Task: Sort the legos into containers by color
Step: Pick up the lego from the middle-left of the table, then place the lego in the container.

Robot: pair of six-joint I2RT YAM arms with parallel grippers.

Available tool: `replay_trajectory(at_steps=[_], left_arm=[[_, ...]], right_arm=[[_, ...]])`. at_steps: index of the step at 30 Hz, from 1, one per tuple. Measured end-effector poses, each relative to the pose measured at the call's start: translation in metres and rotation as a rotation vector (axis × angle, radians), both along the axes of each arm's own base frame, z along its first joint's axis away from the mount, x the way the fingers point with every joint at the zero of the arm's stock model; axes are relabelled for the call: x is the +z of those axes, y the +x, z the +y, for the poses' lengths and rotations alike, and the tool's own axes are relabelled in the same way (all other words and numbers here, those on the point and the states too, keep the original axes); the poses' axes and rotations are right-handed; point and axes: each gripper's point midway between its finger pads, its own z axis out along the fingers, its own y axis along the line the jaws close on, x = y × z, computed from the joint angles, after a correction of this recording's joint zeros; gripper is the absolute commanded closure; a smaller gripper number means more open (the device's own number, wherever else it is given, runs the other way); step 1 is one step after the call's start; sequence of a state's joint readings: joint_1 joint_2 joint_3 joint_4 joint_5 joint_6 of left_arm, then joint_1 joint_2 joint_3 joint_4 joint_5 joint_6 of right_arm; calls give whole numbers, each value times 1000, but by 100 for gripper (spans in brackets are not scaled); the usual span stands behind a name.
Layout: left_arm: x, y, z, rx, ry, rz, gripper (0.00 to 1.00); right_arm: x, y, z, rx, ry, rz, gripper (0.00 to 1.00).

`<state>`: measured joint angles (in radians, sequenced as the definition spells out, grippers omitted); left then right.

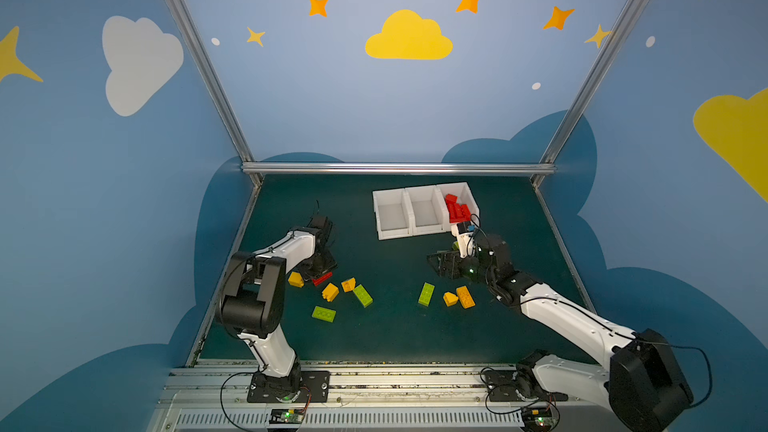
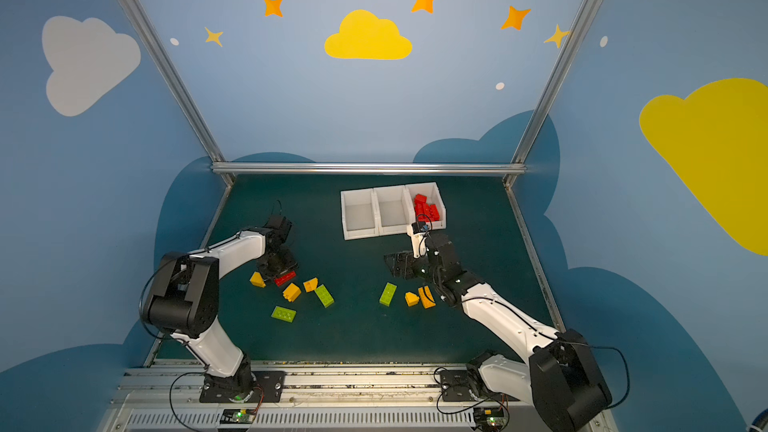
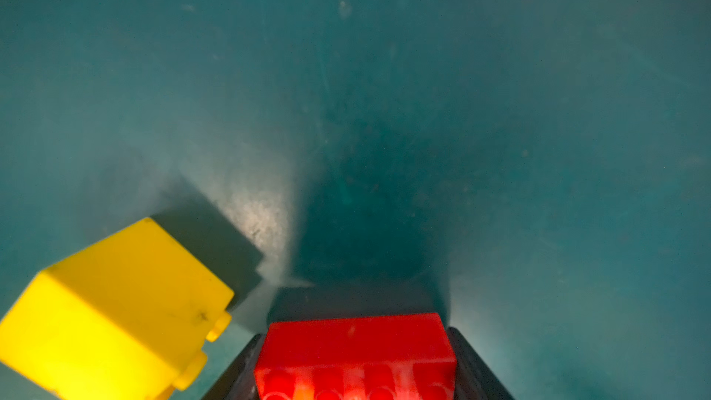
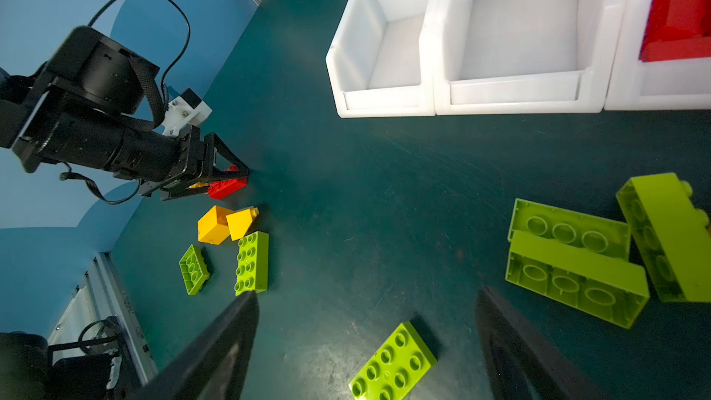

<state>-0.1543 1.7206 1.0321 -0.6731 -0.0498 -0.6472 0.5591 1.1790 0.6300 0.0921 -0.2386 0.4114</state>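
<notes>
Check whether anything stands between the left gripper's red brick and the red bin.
The table up to the bins looks free. But the right gripper and its wrist hang just in front of the red bin, and the empty bins sit beside it, so the red brick probably must go over them.

Both top views: walls evenly lit, the dark green table (image 1: 395,338) dimmer, a faint sheen near its front edge. Light is falling from above, with short soft shadows under the bricks. Frame posts (image 1: 198,56) splay outward, a wide-angle stretch. Left wrist view now: very close and soft throughout. The yellow brick (image 3: 115,309) glares, the red brick (image 3: 354,352) is blown out along its studs, and both throw dark shadows. Right wrist view: sharp mid-scene, white bins (image 4: 500,98) bright, near fingers (image 4: 215,352) blurred.
</notes>
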Motion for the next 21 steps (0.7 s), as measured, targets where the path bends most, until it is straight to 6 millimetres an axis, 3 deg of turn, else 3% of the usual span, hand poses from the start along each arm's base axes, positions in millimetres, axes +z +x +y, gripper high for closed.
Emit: replay_trajectory(at_steps=[5,9,17,21], left_arm=[[25,8,-9,-23,-24,-57,37],[64,35,-32,-76,-72,-167,37],[154,95,-115,-260,-198,-396,37],[171,117,-161,-338,-262,-444,37]], right_arm=[[3,-3,-2,-1,-5,6,14],[20,-3,-3,-5,3,-9,14],[60,-19,-17,-24,28,-69,14],[72,-26,-24,-33,22,-78,14]])
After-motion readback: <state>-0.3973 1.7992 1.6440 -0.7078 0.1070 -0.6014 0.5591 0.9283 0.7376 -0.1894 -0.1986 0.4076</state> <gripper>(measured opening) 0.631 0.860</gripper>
